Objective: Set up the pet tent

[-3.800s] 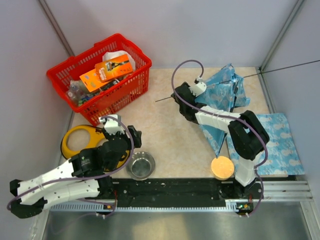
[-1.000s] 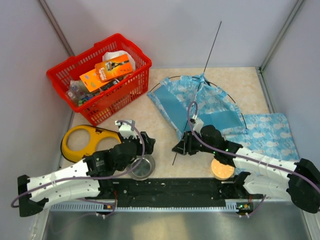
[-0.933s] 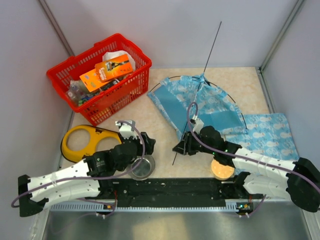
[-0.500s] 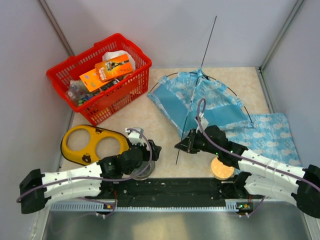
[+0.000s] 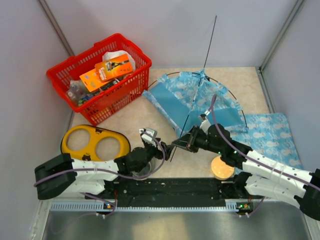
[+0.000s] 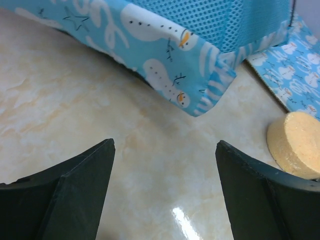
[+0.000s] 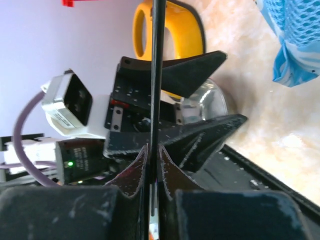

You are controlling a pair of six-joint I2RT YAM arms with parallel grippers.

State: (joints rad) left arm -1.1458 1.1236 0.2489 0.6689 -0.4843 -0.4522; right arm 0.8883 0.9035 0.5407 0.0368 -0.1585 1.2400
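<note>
The pet tent (image 5: 192, 97), light-blue printed fabric with mesh panels, lies half-raised at the back middle of the table. Its near corner (image 6: 200, 85) shows in the left wrist view. A thin dark pole (image 5: 210, 42) runs from above the tent down towards the front. My right gripper (image 5: 180, 143) is shut on the lower part of that pole (image 7: 156, 75), which passes straight between its fingers. My left gripper (image 5: 164, 150) stands open just left of the pole's lower end, nothing between its fingers (image 6: 75, 190). Both of its fingers (image 7: 195, 65) appear ahead in the right wrist view.
A red basket (image 5: 100, 77) full of goods stands at the back left. A yellow two-holed piece (image 5: 95, 147) lies front left, beside a steel bowl (image 7: 215, 100). An orange puck (image 5: 221, 167) lies near the front, and a flat blue printed mat (image 5: 272, 137) at the right.
My right gripper has shut on the pole and moved towards the front. My left arm has reached right until its open gripper sits by the pole's lower end. The tent's left edge has shifted a little.
</note>
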